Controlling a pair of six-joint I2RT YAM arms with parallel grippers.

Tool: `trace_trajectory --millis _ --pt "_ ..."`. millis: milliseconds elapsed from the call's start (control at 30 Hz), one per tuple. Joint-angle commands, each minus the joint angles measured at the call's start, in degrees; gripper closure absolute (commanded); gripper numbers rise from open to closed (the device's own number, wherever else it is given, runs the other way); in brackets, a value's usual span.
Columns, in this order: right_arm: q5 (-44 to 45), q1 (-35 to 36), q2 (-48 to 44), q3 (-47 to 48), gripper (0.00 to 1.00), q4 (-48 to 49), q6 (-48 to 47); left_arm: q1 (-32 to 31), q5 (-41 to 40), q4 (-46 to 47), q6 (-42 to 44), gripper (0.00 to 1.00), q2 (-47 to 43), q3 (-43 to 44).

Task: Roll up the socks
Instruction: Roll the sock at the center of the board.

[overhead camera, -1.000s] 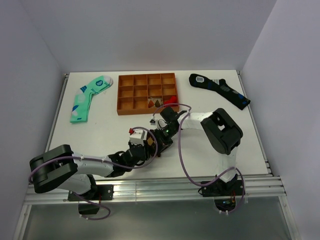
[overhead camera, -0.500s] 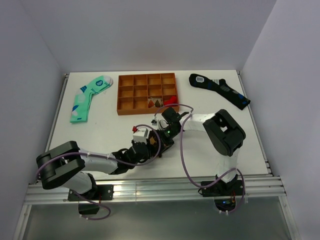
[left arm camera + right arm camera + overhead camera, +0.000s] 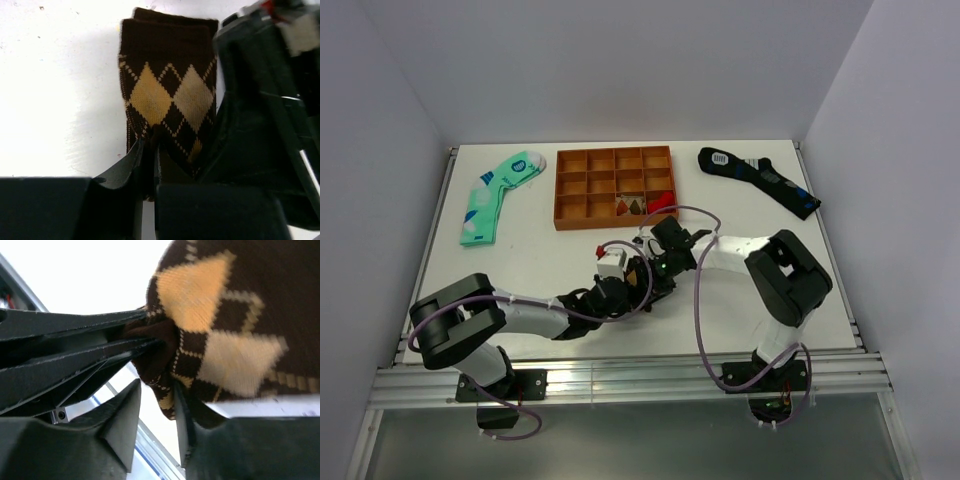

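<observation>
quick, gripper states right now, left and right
left gripper: closed, pinching the edge of the socks.
right gripper: open, fingers apart with a fold of the socks between them.

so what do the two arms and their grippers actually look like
Both arms are white tubes with bulky black joints: the left arm and the right arm. A lilac cable loops loosely along each. The left gripper and right gripper have black, wedge-shaped fingers tapering to thin tips.

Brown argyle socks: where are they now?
The socks sit mid-table in the top view, just nearer than the orange tray, between the right gripper and the left gripper, which pinches one edge.
</observation>
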Motion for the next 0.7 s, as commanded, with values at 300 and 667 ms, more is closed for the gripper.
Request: trace_trajectory --millis 300,667 --pt "24.0 -1.6 -13.5 -6.4 0.48 5.2 10.1 -0.8 4.7 -13.8 -3.5 0.97 2.5 -0.8" --pt "22.1 -0.4 -30.2 -23.9 0.59 26.8 13.2 -0.8 9.4 -22.7 -6.2 0.98 5.2 4.9"
